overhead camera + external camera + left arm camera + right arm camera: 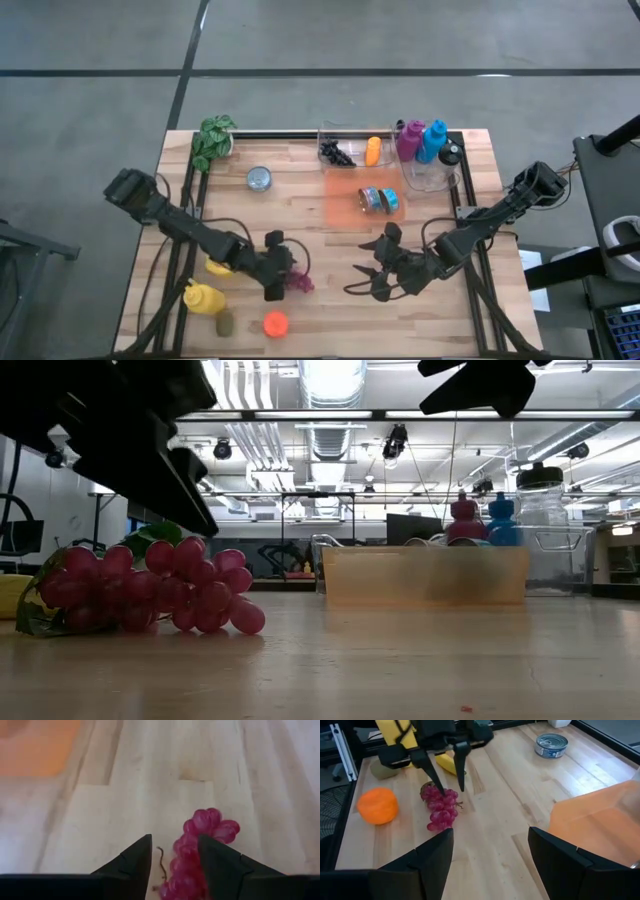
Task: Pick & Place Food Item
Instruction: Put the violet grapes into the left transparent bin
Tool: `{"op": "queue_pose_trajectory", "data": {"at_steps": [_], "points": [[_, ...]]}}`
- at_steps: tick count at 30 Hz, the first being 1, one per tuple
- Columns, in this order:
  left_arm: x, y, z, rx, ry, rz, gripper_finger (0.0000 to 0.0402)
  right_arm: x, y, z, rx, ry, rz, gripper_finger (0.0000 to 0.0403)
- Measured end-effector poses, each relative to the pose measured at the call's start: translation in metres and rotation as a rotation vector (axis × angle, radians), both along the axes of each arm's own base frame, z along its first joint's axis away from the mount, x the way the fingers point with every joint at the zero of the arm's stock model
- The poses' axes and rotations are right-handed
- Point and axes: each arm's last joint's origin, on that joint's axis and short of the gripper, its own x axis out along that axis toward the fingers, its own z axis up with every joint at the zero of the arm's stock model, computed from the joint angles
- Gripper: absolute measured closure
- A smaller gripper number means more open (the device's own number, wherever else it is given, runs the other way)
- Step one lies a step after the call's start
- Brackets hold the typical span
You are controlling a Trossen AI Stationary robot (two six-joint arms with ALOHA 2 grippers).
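The pale wooden slatted table (300,215) carried everything, with the left arm's dark two-finger gripper (446,784) poised over the bunch of purple-red plastic grapes (440,807) near the front left. Its fingers stood apart, holding nothing; the bunch lay partly between them and off toward one finger, its long axis running roughly with the gripper's reach. The right gripper (385,270), also open and empty, waited well apart. The translucent orange tray (362,195) held two round tins; clear bins behind held dark and orange items and bottles.
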Motion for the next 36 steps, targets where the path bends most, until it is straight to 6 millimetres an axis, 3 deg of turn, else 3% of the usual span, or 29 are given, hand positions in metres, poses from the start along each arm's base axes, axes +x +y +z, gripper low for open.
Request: {"op": "queue_pose_trajectory", "data": {"at_steps": [6,26,36], "points": [[-0.001,0.004,-0.008,-0.097,-0.003,-0.06,0.0254,0.0,0.0,0.0,0.0,0.0,0.0,0.016],[0.001,0.006,-0.014,-0.039,0.013,-0.095,0.0277,0.0,0.0,0.0,-0.002,0.002,0.002,0.0147],[0.001,0.006,-0.018,-0.014,0.026,-0.121,0.0357,0.0,0.0,0.0,-0.001,0.002,0.002,0.0159]]}}
